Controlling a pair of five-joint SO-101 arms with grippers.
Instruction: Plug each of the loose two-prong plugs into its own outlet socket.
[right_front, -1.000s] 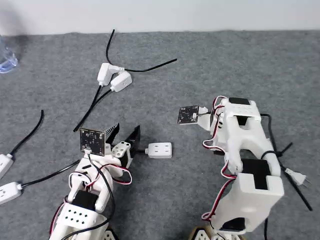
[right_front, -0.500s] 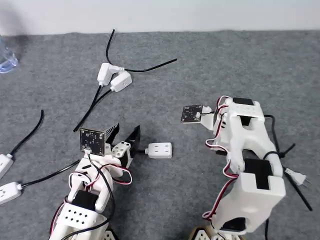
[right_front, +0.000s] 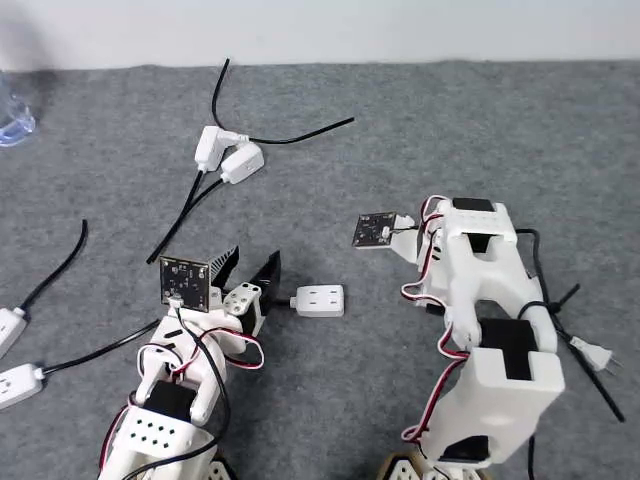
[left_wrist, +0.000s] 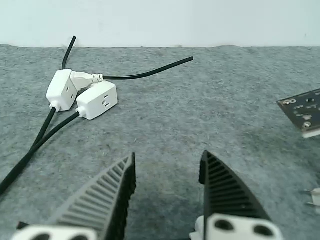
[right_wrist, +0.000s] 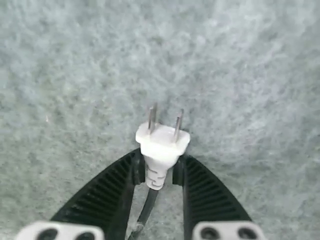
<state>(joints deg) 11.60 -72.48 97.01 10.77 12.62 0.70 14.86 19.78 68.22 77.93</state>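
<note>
The right gripper (right_wrist: 159, 162) is closing on the neck of the white plug (right_wrist: 162, 145). The prongs point straight out past the fingertips, the plug's length in line with the jaws, over the grey mat (right_wrist: 75, 60). Its cord drops out of sight between the fingers. The left gripper (left_wrist: 167, 162) is partly open and empty — a socket block (right_front: 320, 300) lies just beside it.

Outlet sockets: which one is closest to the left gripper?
The lone socket beside the open left gripper; the paired sockets and the two edge sockets lie farther off.

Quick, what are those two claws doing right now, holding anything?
Left gripper: open, holding nothing.
Right gripper: closing on a white two-prong plug.
</note>
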